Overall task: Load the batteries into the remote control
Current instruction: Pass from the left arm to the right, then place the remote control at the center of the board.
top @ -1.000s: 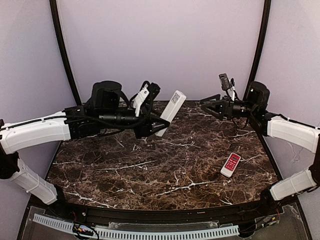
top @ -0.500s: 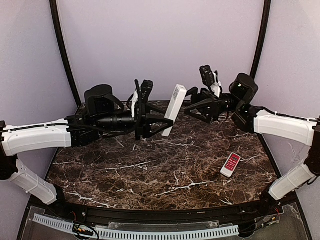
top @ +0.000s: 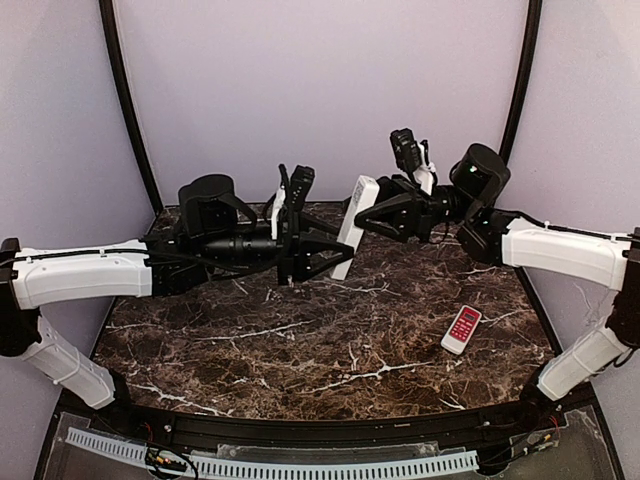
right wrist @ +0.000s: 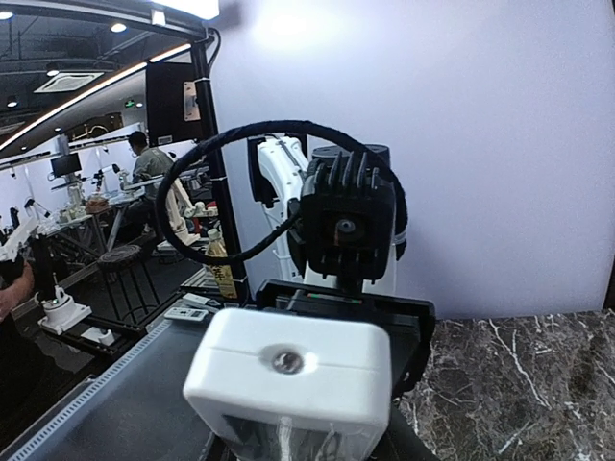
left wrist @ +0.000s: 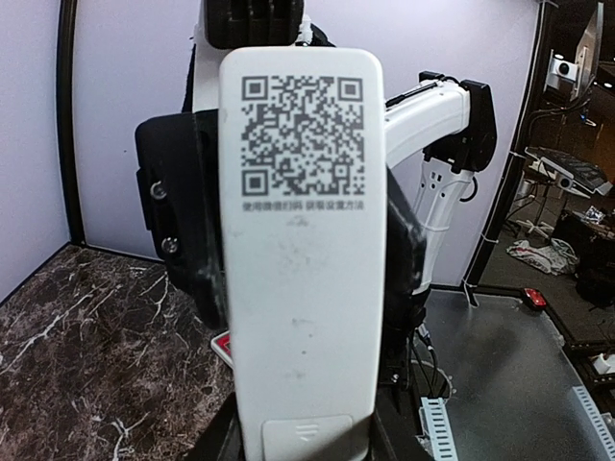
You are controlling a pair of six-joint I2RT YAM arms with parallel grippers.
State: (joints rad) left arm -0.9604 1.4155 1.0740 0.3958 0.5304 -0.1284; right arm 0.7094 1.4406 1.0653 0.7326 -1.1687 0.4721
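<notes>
Holding the long slim white plastic remote control [top: 352, 222] aloft in the left end effector [top: 333, 250], clamped across the narrow sides of its lower half, tilted near upright and well above the far part of the dark veined marble surface [top: 300, 330]. Facing the left wrist camera with the back: black-and-white square code label [left wrist: 302, 132] near the top, small ridged sliding battery cover [left wrist: 307, 434] at the bottom end, apparently closed. Meeting the upper end of the remote control with the right end effector [top: 362, 215], fingers to either side of it; cannot tell from any view whether closed on the casing or only bracketing it. No sign of the batteries anywhere in view. Lying flat near the right edge, well apart from the action: a shorter red-and-white remote [top: 461, 329]. Judging by looks, light, stiff and hollow, with smooth plastic likely to slip or twist under a pinch on the end alone. Better to take hold across the long edges near the middle, keeping clear of the cover, and to press lightly, given a thin cover latch probably easy to snap.
</notes>
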